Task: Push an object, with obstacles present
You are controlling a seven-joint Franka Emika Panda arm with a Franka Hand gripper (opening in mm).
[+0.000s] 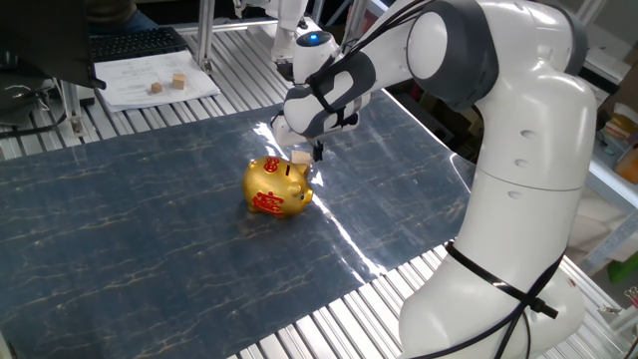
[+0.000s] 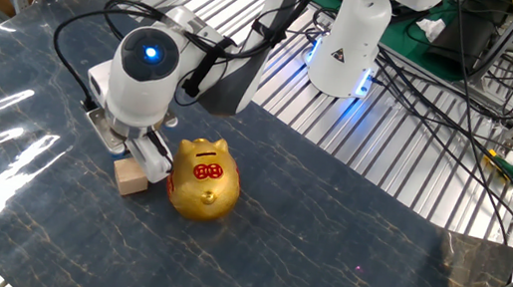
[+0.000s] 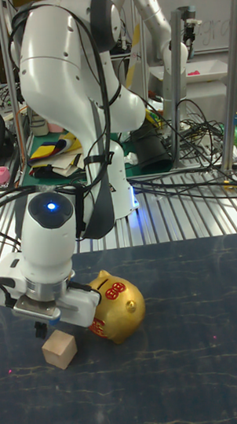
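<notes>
The object, a small light-tan wooden cube (image 2: 130,179), lies on the dark blue mat just left of the obstacle, a shiny gold piggy bank (image 2: 201,178) with red markings. In the tall fixed view the cube (image 3: 60,350) sits in front of the piggy bank (image 3: 116,305). My gripper (image 2: 146,158) hangs shut just above and behind the cube, with nothing between its fingers. Its dark fingertips (image 3: 41,330) end slightly above the cube's top. In one fixed view the gripper (image 1: 311,153) is right behind the piggy bank (image 1: 277,186), and only a sliver of the cube (image 1: 299,158) shows.
Two similar small cubes (image 1: 169,85) rest on white paper (image 1: 150,80) at the far corner, off the mat (image 1: 150,239). Ribbed metal table (image 2: 387,142) surrounds the mat. The robot base (image 2: 346,45) and loose cables (image 2: 444,99) stand behind.
</notes>
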